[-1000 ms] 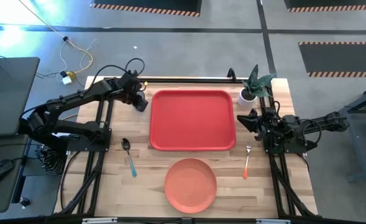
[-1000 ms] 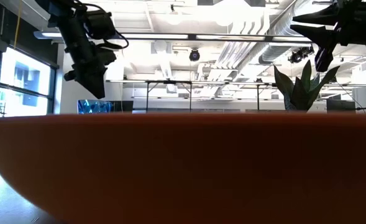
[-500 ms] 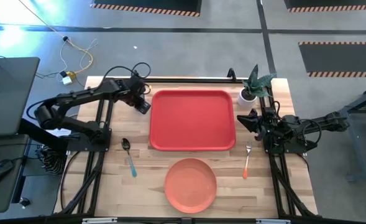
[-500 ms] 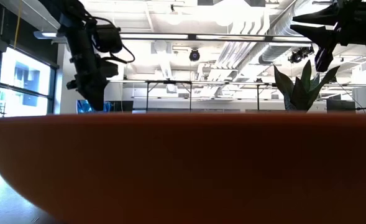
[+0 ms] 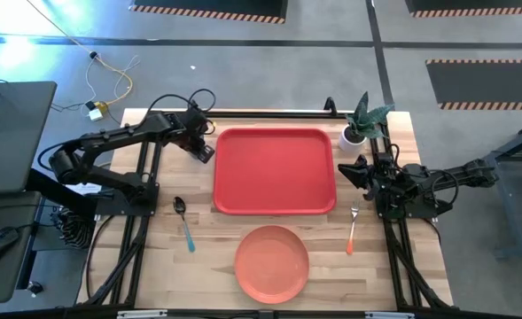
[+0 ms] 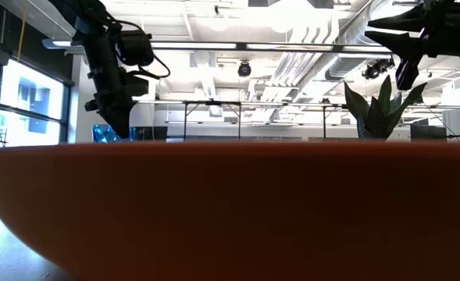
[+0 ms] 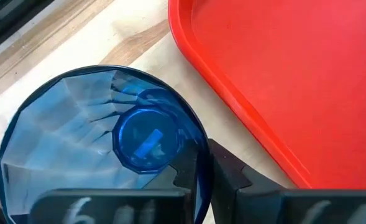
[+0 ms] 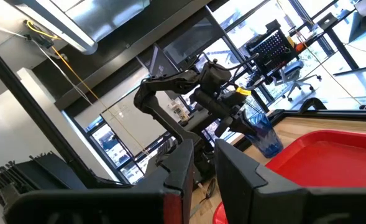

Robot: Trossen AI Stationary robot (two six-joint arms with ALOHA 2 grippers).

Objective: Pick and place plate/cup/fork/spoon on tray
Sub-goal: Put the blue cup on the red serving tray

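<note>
left gripper [image 5: 204,151]: at tray's far-left corner, fingers astride the cup [image 7: 102,143], grip not confirmed, cannot tell
cup: upright on table, just beside tray rim
spoon [image 5: 184,223]: on table, left of plate
tray [image 5: 274,170]: middle of table
plate [image 5: 271,262]: near edge, in front of tray
fork [image 5: 353,229]: right of plate
right gripper [image 5: 356,171]: beside tray's right edge, fingers narrow, holding nothing
</note>
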